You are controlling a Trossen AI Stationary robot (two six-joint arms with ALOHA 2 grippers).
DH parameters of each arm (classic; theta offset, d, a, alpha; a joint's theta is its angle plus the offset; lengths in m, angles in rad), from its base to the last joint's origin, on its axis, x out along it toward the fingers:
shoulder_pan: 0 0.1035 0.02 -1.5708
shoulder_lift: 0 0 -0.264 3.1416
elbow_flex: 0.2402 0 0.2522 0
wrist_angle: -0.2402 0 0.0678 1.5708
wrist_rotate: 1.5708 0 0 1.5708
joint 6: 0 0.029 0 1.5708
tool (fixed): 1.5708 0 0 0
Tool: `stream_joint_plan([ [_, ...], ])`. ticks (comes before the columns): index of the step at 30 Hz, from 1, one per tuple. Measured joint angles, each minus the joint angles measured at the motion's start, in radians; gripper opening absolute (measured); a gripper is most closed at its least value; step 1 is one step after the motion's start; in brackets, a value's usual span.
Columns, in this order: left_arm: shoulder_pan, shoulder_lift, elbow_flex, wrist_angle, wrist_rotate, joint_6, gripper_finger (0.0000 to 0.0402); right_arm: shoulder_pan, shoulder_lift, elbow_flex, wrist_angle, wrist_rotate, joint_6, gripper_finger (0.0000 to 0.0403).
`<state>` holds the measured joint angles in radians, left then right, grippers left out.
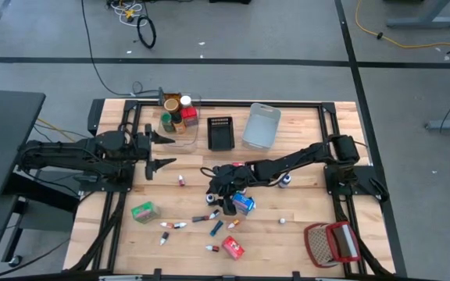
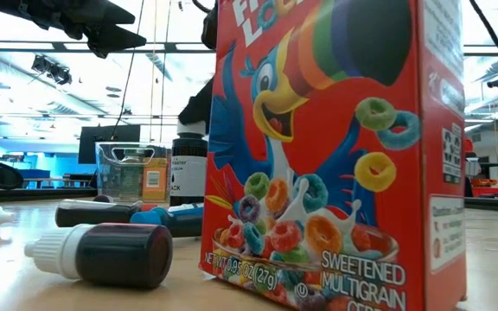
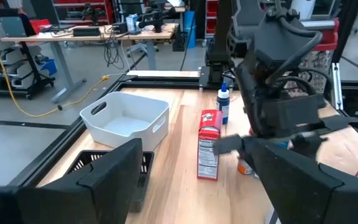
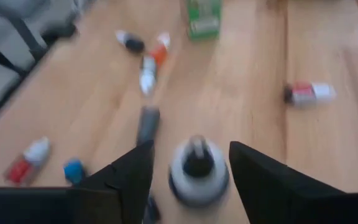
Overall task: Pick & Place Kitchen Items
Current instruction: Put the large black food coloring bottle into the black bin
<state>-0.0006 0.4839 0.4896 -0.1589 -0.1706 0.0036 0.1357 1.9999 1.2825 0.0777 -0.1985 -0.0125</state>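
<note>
a small upright bottle (image 4: 197, 165) with a pale round cap stood near the middle of the table, a little toward 6 o'clock in the high view. the right gripper (image 1: 219, 187) hung right over it. its fingers were partly spread and stood one on each side of the cap. no firm clamp showed yet.

to do this grasp well, the fingers would probably need to stay centred on the cap. they would also need to sit low enough to take the body rather than the rim, and to meet the bottle evenly so it did not tip. a straight lift would likely clear the tubes lying close by at 6 o'clock.

around it on the open wood lay about nine tiny tubes, mostly toward 6 and 7 o'clock. there was one green box (image 1: 143, 211) at 8 o'clock and one blue box (image 1: 243, 203) just beside the gripper at 5 o'clock. two red boxes showed: one (image 1: 233, 248) at 6 o'clock and one (image 3: 210, 146) standing by the right arm. one blue-capped bottle (image 1: 285, 181) stood at 3 o'clock.

at 12 o'clock stood three bins. they were a clear bin (image 1: 196, 101) holding some four jars, a black bin (image 1: 220, 133) and a grey-blue bin (image 1: 261, 125). one wire basket (image 1: 330, 243) lay at 4 o'clock.

the left gripper (image 1: 162, 151) waited at 9 o'clock, spread wide and holding nothing.
</note>
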Motion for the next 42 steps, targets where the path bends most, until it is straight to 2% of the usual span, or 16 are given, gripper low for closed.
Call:
stream_joint_plan([
  [3, 0.000, 0.000, 0.000, 0.000, -0.004, 0.000, 0.0311, -0.008, 0.021, 0.000, 0.045, -0.065, -0.003, 0.0208],
  [9, 0.000, 0.000, 0.000, -0.005, -0.004, 0.000, 0.0311, -0.027, 0.032, 0.000, 0.044, -0.079, -0.006, 0.0194],
  [18, 0.000, 0.000, 0.000, -0.008, -0.024, 0.013, 0.0311, -0.060, 0.030, 0.001, 0.038, -0.085, -0.086, 0.0122],
  [21, 0.000, 0.000, 0.000, -0.008, -0.025, 0.013, 0.0311, -0.071, 0.029, -0.001, 0.118, -0.104, -0.086, 0.0120],
  [24, 0.000, 0.000, 0.000, -0.009, -0.028, 0.016, 0.0311, -0.082, 0.004, -0.001, 0.161, -0.078, -0.116, 0.0120],
  [28, 0.000, 0.000, 0.000, -0.010, -0.029, 0.016, 0.0311, -0.097, -0.054, -0.001, 0.160, 0.060, -0.223, 0.0124],
  [32, 0.000, 0.000, 0.000, -0.015, -0.029, 0.021, 0.0311, -0.127, -0.133, 0.000, 0.168, 0.299, -0.343, 0.0125],
  [36, 0.000, 0.000, 0.000, -0.019, -0.024, 0.021, 0.0311, -0.187, -0.172, 0.001, 0.186, 0.512, -0.365, 0.0125],
  [39, 0.000, 0.000, 0.000, -0.018, -0.021, 0.020, 0.0311, -0.266, -0.172, 0.001, 0.191, 0.539, -0.281, 0.0127],
  [42, 0.000, 0.000, 0.000, -0.017, -0.020, 0.020, 0.0311, -0.348, -0.159, 0.001, 0.133, 0.497, -0.109, 0.0128],
])
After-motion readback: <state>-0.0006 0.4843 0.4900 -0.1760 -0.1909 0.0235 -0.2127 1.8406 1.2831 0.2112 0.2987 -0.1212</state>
